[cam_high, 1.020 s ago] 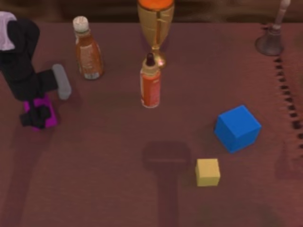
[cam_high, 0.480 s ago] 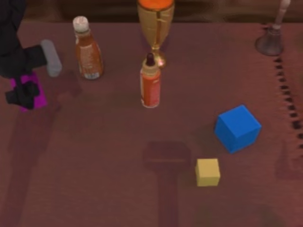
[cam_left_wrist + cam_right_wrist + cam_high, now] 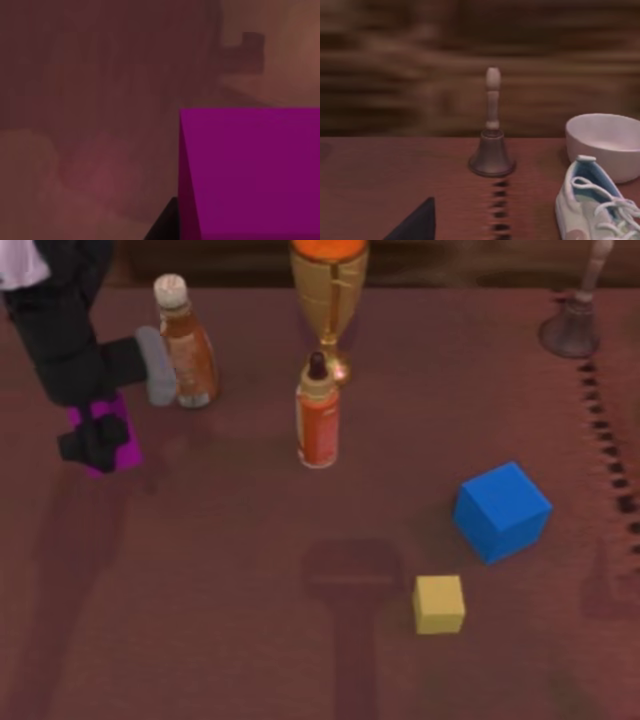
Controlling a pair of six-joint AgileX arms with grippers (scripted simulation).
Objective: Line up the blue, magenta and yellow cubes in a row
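One cube is in our grip, two wait on the tabletop.

Our left pincer (image 3: 97, 443) is clenched on the magenta cube (image 3: 110, 430) near the tabletop's left edge, close to the far-left corner; the blue cube (image 3: 501, 510) and yellow cube (image 3: 439, 604) sit fairly close together toward the right edge. Our arm is just beside the brown sauce bottle (image 3: 186, 345) and could, we judge, tip it. Our right pincer is out of view.

Top cam overhead; L wrist cam tight on magenta cube (image 3: 250, 172); R wrist toward bell (image 3: 491, 155).

Reddish-brown table (image 3: 230, 570), dim wooden backdrop
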